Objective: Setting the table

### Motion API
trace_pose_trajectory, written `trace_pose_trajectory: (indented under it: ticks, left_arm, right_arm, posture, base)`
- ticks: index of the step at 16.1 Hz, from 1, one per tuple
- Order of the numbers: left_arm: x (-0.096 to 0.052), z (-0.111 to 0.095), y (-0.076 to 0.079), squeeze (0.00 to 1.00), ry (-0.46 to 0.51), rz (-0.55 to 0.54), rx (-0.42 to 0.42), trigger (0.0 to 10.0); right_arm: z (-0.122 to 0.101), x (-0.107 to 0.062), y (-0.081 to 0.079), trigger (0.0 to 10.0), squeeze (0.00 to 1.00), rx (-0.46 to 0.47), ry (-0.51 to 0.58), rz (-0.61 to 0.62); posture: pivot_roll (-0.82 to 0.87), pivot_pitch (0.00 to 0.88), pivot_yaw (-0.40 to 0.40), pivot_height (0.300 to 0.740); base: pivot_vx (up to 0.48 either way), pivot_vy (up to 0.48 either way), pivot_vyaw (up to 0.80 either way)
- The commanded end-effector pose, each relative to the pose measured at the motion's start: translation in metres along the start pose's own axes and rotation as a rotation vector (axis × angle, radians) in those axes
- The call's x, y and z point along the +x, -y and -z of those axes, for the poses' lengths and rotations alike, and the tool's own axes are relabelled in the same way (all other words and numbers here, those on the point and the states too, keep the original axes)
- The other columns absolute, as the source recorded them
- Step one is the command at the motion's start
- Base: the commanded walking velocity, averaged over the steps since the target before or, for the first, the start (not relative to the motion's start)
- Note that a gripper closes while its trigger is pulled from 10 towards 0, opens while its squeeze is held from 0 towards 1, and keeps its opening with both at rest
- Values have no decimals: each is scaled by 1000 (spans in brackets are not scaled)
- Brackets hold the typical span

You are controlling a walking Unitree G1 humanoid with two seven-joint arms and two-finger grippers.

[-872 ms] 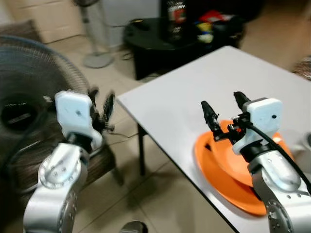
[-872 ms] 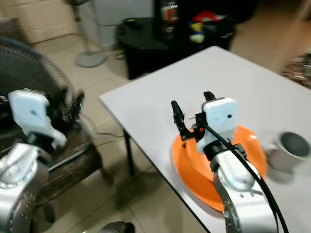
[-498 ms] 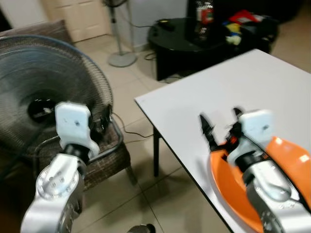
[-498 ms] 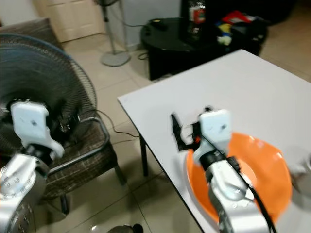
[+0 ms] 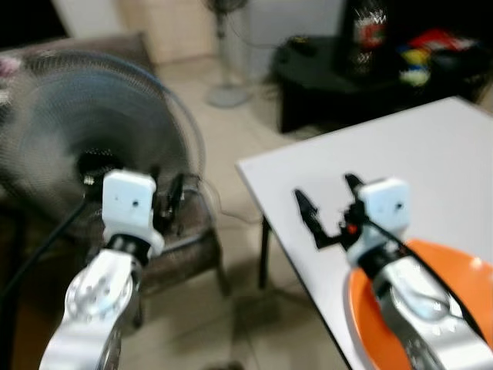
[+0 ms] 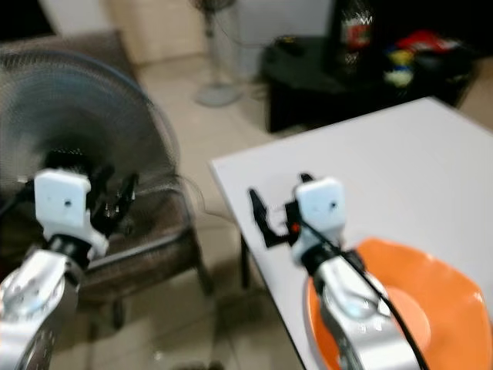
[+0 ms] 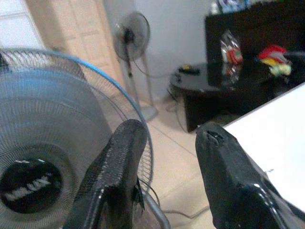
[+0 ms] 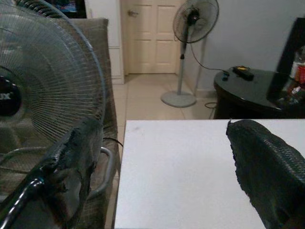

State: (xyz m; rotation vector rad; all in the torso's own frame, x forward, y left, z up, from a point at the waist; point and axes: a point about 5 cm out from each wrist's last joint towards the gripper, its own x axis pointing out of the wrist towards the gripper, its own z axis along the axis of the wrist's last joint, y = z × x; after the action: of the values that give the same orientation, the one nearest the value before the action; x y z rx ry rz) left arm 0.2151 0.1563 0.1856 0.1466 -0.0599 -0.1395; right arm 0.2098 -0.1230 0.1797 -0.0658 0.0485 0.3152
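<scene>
1. While the head camera blurred, the orange plates (image 6: 431, 308) sat at the near edge of the white bench (image 5: 431, 154), looking like two shallow dishes nested one in the other, though the smear left the count unsure.
2. They looked like rigid, glossy plastic: probably light, stiff, and slick under black fingers, so a pinch on the raised rim nearest the bench edge seemed the best hold, and lifting the top one alone could drag its mate.
3. Nothing lay in the upper dish; its pale centre showed bare.
4. Right gripper (image 5: 327, 212) hovered well above the bench beyond the plates' far rim, jaws spread wide and holding nothing, with bare tabletop visible between the fingers (image 8: 71, 162) in its wrist view.
5. Left gripper (image 5: 168, 202) hung off the bench's left side, jaws parted and empty, pointing toward the big floor fan (image 5: 77, 131).
6. Beneath that fan stood a woven chair (image 6: 154, 247); farther off were a black low table (image 6: 331, 69) with bright clutter and a pedestal fan (image 8: 193, 21) by the door.
</scene>
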Motion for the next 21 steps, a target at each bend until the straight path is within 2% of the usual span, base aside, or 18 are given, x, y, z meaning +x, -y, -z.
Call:
trace_pose_trajectory:
  ticks: [1, 9, 15, 19, 20, 21]
  left_arm:
    - [-1, 0, -4, 0, -10, -18, 16, 10000]
    - [-4, -1, 0, 0, -17, 12, 17, 10000]
    - [-4, 0, -1, 0, -29, 10, 26, 10000]
    - [-5, 3, -8, 0, -51, -8, 43, 10000]
    - [-7, 13, -17, 0, -103, -51, 53, 10000]
    - [-8, 13, -17, 0, -106, -53, 43, 10000]
  right_arm:
    - [-3, -2, -6, 10000, 1000, 11, 12, -34]
    - [-3, -4, -12, 10000, 1000, 24, 11, -68]
    - [8, 1, -11, 10000, 1000, 36, -24, -105]
    - [16, 5, -6, 10000, 1000, 77, -49, -87]
    - [21, 10, -4, 10000, 1000, 82, -61, -77]
    - [23, 14, -3, 10000, 1000, 73, -68, -68]
  posture:
    - [31, 0, 45, 740]
    - [37, 0, 45, 740]
    - [56, 0, 37, 740]
    - [74, 0, 27, 740]
    - [77, 0, 26, 740]
    - [81, 0, 25, 740]
  base:
    - [0, 394, 800]
    - [0, 413, 800]
    - [0, 419, 800]
    - [0, 417, 800]
    - [0, 0, 0]
    - [0, 0, 0]
